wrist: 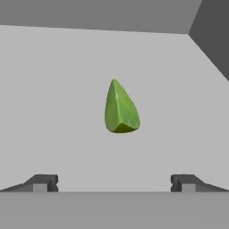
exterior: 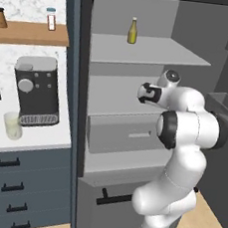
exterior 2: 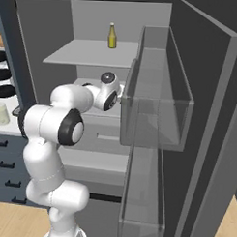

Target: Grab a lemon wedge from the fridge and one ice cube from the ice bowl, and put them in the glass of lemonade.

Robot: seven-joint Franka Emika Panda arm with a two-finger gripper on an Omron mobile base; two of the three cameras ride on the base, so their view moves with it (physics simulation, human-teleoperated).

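The fridge stands open, its pale grey shelves bare but for a bottle and a lemon wedge. In the hand view the lemon wedge lies on a pale shelf, yellow-green, pointed end away from me. My gripper hovers over it, open, its two dark fingertips wide apart and short of the wedge, nothing between them. In both base views the hand reaches in over the middle shelf, the wedge hidden behind it. The glass of lemonade stands on the white counter in front of the coffee machine and shows again as the glass. The ice bowl is out of view.
A tall yellow bottle with a golden-tan cap stands on the top shelf. The fridge door hangs open at the right with clear bins. A drawer sits below the middle shelf. The coffee machine stands on the counter, dark blue drawers below.
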